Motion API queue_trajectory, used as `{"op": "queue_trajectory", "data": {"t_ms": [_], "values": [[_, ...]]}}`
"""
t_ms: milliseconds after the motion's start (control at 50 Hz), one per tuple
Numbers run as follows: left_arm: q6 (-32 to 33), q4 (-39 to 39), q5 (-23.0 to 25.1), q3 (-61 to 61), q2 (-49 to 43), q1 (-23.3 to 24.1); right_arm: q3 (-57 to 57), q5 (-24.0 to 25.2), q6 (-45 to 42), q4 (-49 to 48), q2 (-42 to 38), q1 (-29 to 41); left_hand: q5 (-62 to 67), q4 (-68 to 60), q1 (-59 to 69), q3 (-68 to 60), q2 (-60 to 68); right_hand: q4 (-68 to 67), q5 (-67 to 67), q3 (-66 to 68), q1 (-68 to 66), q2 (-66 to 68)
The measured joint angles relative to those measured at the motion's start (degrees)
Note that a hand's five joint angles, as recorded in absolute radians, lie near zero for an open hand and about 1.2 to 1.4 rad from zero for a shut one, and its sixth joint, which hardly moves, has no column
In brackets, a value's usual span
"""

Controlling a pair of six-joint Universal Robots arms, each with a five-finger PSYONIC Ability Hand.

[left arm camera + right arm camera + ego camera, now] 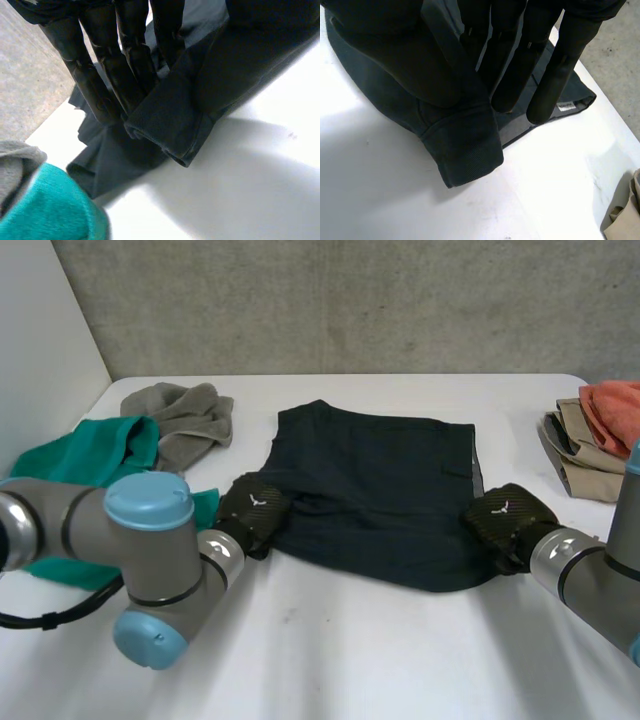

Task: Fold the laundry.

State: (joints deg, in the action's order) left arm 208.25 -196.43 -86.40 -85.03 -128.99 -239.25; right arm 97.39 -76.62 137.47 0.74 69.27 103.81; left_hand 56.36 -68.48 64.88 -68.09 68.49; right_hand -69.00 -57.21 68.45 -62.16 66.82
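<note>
Possibly the main risk is a slip, since each hand holds only a small corner and the rest of the cloth would drag on the table [330, 660] once it is lifted. On the left side, the teal cloth [90, 465] lies just beside the left hand [252, 512], with a grey cloth [185, 415] behind it. A wide swing of that arm could catch the teal one and pull it along. If one hand rises faster than the other, the fold would probably come out crooked.

The dark garment [375, 490] lies spread in the middle of the table, between the two hands. The left hand is at its near left corner: the straight fingers [95, 85] lie on one side of the hemmed edge and seem to pinch it against the thumb. The right hand [505, 520] is at the near right corner, with the hem pinched in the same way between straight fingers [550, 75] and thumb. The folded pile [590, 440] at the far right is well apart from it.
</note>
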Motion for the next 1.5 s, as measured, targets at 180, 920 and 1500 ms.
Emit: {"op": "queue_trajectory", "data": {"t_ms": [180, 920, 1500], "values": [[0.49, 15.45, -1.08, -8.92, 18.07, 1.87, 2.21, 0.05, -5.07, 10.4, 6.36, -0.11, 0.0, -0.01, 0.0, 0.0, 0.05, 0.0, 0.0, 0.0, 0.0, 0.0], [2.33, 7.97, -16.1, 18.43, -4.29, 3.63, -18.25, -3.44, -7.42, -5.52, -13.84, 1.58, 1.09, -0.26, 0.12, -0.27, 0.14, -0.03, -0.57, 0.02, 0.0, 0.0], [10.46, -6.93, -10.16, 11.97, 0.55, 4.72, -30.2, -4.3, 10.28, -7.1, -17.49, 1.27, -52.34, 54.06, -49.47, 53.27, -54.19, 56.49, 54.27, -55.84, 48.32, -54.11]]}}
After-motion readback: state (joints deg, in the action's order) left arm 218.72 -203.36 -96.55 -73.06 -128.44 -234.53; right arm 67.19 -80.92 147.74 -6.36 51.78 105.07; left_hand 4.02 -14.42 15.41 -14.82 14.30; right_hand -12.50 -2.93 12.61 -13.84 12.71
